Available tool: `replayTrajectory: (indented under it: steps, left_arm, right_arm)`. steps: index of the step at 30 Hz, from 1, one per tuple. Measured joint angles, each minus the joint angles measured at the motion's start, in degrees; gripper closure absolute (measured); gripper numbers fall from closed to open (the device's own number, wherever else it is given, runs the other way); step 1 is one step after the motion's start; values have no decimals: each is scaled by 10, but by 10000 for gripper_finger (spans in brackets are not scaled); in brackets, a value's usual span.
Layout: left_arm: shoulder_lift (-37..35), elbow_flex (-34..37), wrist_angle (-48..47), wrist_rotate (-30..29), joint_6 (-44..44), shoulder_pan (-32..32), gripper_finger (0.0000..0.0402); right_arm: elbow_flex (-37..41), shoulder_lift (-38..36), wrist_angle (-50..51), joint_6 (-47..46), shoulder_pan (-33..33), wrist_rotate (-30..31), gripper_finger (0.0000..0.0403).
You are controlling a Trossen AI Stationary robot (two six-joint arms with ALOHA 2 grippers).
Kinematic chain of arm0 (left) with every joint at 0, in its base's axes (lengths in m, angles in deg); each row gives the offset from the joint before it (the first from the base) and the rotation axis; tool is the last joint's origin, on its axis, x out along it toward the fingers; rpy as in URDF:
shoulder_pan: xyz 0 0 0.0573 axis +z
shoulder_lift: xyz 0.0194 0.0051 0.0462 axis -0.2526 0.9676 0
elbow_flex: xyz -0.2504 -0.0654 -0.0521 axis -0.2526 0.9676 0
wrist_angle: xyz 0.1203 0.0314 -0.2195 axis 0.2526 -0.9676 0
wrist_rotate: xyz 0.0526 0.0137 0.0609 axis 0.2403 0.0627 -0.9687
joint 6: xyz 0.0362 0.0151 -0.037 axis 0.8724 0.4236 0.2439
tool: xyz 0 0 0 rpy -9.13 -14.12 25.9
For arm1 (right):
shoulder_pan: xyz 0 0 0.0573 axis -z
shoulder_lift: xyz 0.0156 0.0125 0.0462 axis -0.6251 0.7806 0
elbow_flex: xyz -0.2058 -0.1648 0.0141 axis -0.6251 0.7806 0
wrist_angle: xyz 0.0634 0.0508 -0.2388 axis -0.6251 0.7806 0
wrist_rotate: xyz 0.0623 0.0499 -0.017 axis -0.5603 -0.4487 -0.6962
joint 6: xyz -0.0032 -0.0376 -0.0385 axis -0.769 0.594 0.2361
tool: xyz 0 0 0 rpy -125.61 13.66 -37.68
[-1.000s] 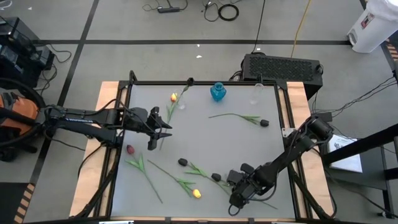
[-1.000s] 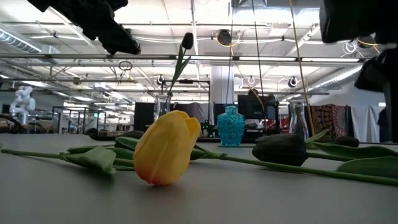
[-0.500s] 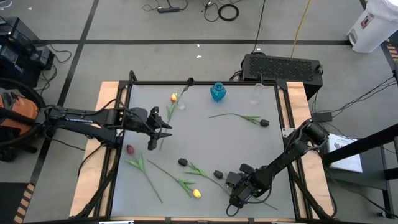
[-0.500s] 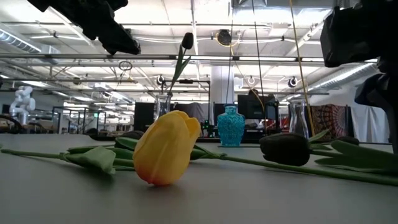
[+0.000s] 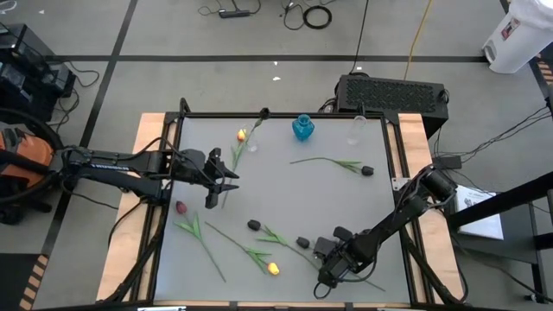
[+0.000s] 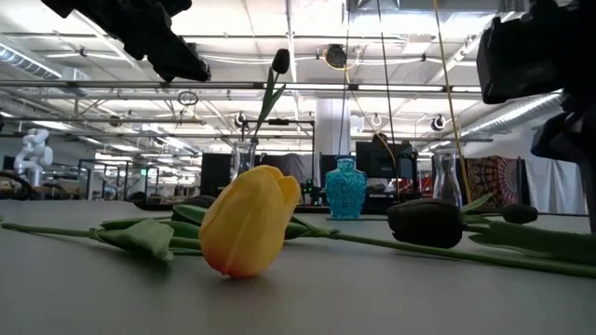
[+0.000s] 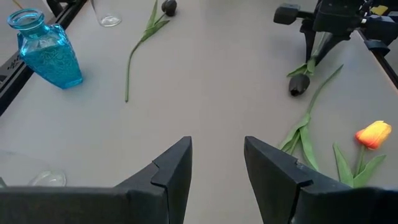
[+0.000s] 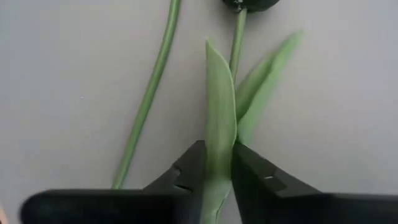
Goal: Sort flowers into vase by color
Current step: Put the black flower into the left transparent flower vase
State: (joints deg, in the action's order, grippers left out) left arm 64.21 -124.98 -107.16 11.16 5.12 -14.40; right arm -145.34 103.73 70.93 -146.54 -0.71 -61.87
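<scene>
While pinched by right claw (image 8: 217,177), black tulip (image 8: 219,112) points away

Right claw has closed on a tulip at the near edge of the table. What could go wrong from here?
1. The right claw pinches the black tulip at a leaf rather than clearly on the stem; the leaf could slip out on lifting.
2. A second green stem lies close beside it and might get dragged.
3. The blue vase stands at the far edge with a narrow neck, so threading the long stem in may miss.
</scene>
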Motion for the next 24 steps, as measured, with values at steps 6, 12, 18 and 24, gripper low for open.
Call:
replayTrajectory:
  steps: [6, 12, 18, 24]
  left_arm:
    - [0, 0, 0, -2, 0, 0, 248]
    - [0, 0, 0, -1, 0, 0, 248]
    - [0, 0, 1, -1, 0, 0, 248]
    - [0, 0, 17, -1, 0, 0, 248]
  right_arm:
    - [0, 0, -1, 0, 0, -1, 397]
    - [0, 0, -1, 0, 0, -2, 400]
    - [1, -4, 0, 14, 0, -1, 401]
    - [2, -40, 28, 33, -1, 32, 402]
